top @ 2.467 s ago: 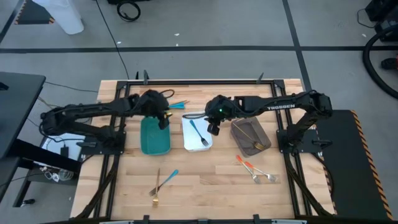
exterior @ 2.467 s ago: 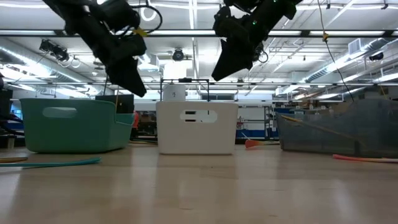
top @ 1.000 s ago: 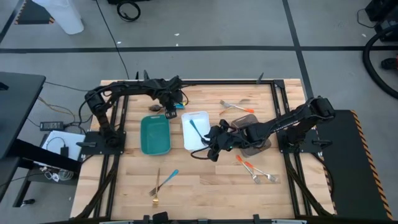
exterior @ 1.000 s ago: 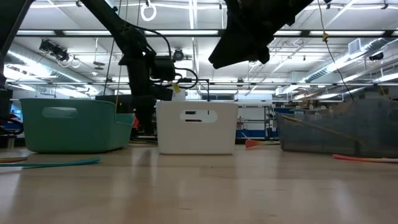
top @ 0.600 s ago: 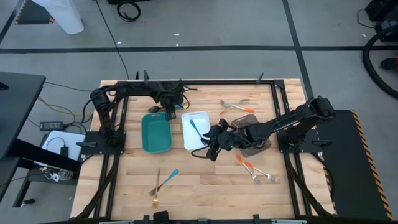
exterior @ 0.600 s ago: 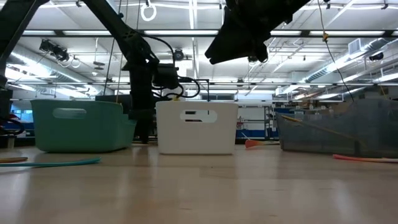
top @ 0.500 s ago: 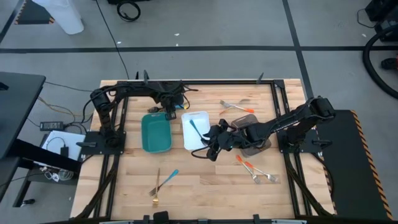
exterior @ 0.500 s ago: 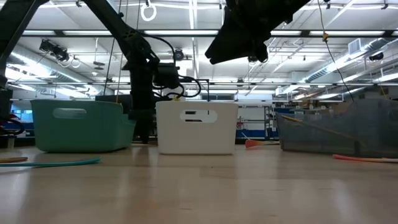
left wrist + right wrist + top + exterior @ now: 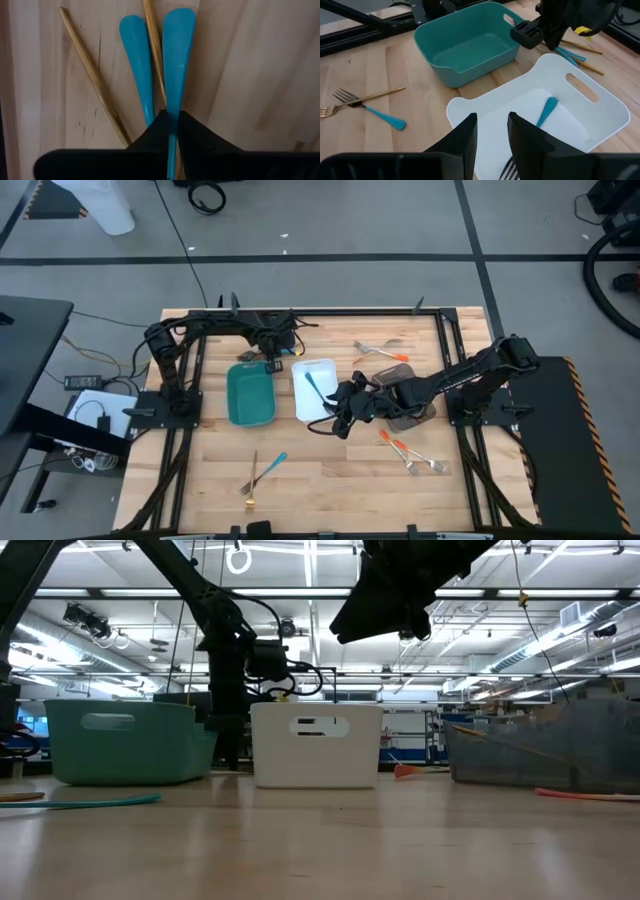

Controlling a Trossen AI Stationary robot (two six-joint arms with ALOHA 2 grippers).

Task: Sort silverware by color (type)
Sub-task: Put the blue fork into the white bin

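— Our wooden bench [image 9: 330, 470] carries three trays; where is the silverware?
— We see two blue-handled pieces [image 9: 137, 60] at the far edge, the left tool [image 9: 171, 120] pinched narrowly on one. The right tool [image 9: 491, 131], half-open and empty, hovers over the white tray [image 9: 580, 107] holding one.

You see a pale wooden table [image 9: 330, 470] with visible grain. The blue handles [image 9: 177, 60] look like smooth, slightly glossy plastic. The teal tray [image 9: 470, 42] and white tray [image 9: 580, 107] look like matt moulded plastic; the fork [image 9: 355, 97] stem gleams gold metal.
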